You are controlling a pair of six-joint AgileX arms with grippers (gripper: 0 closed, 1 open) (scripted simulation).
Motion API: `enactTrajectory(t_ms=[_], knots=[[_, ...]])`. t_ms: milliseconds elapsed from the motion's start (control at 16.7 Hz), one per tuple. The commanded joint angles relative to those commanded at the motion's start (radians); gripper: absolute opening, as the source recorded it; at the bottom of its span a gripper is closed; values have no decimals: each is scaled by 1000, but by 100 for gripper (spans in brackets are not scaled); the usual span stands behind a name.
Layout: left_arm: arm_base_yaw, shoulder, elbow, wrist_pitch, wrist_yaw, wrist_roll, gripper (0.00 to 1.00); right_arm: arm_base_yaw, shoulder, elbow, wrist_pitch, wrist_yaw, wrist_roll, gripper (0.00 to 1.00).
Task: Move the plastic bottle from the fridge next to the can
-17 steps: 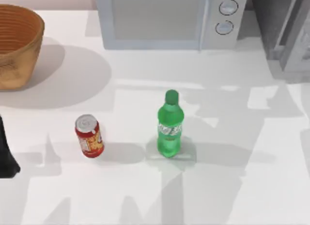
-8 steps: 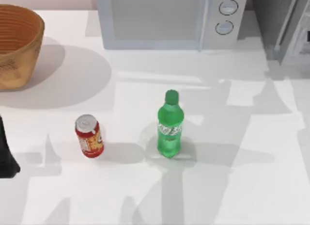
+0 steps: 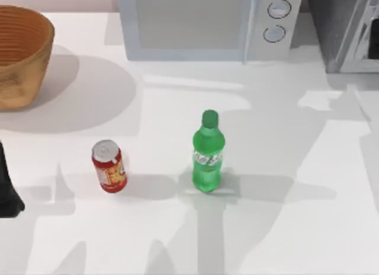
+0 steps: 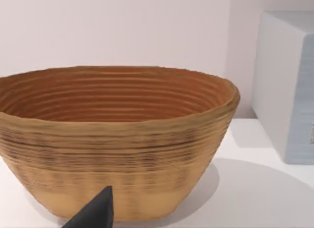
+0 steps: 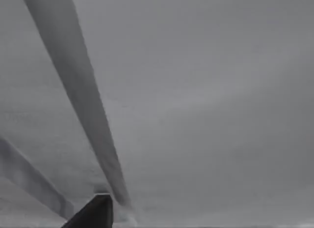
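The green plastic bottle [image 3: 207,159] stands upright on the white table, outside the fridge. The red can [image 3: 108,166] stands to its left with a wide gap between them. The grey fridge [image 3: 346,29] is at the back right corner, its pale door frame slanting across it. In the right wrist view a dark part of my right gripper [image 5: 95,213] is close to a grey fridge surface [image 5: 206,100] crossed by a pale bar. My left arm [image 3: 6,189] is parked at the table's left edge, and its gripper [image 4: 95,215] faces the basket.
A woven brown basket [image 3: 18,56] [image 4: 117,139] sits at the back left. A white microwave [image 3: 204,23] with two round knobs stands at the back centre. Bare table lies in front of the can and bottle.
The fridge door's pale frame has changed angle at the back right. The arm shadows on the table have shifted to the right. Bottle, can and left arm have stayed put.
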Motion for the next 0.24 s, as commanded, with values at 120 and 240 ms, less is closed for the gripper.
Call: enactTrajectory(t_ms=[120,240], knots=[[0,0,0,0,0,0,100,0,39,49,-11,2,0,100],[0,0,0,0,0,0,100,0,47,58,-13,2,-1,100]])
